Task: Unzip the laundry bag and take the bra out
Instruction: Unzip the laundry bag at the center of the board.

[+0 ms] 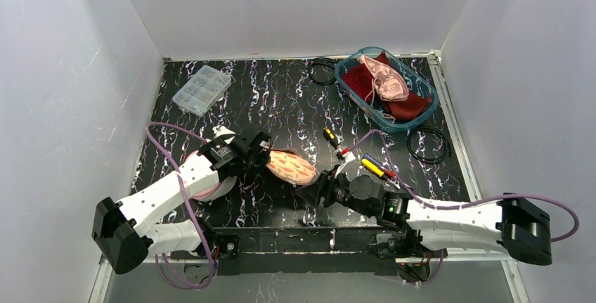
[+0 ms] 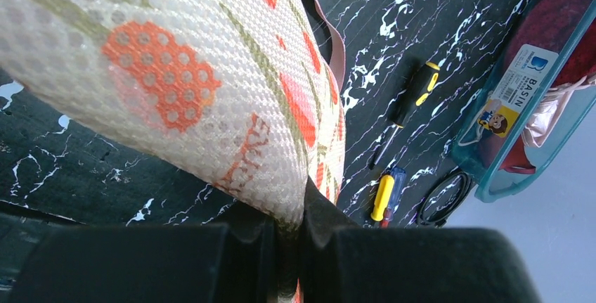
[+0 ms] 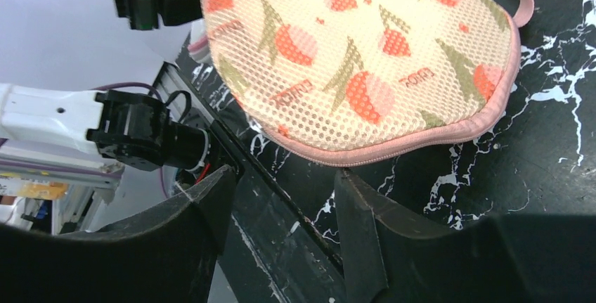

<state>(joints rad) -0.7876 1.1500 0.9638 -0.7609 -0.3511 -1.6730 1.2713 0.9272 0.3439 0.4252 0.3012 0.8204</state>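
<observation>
- Laundry bag, a mesh pouch printed with orange fruit and edged in pink, sits lifted at one end off the black marbled tabletop, between the two pincers.
- Left pincer is clenched on the bag's left edge; in the left wrist view the mesh runs straight down into the closed fingers.
- Right pincer is released, with its jaws spread. It sits just to the right of the bag and slightly nearer the arm bases.
- In the right wrist view the bag's pink zipper rim lies just beyond the spread fingertips, apart from them. The stretch of zip that shows is closed.
- Teal basin stands well behind the bag and to its right, holding red cloth and a pink garment.
- Black-and-yellow screwdriver lies just behind the bag to the right. A yellow-handled one lies further right, level with the bag.
- Black cable ring lies well to the right of the bag.
- Clear compartment box lies well behind the bag, to its left.
</observation>
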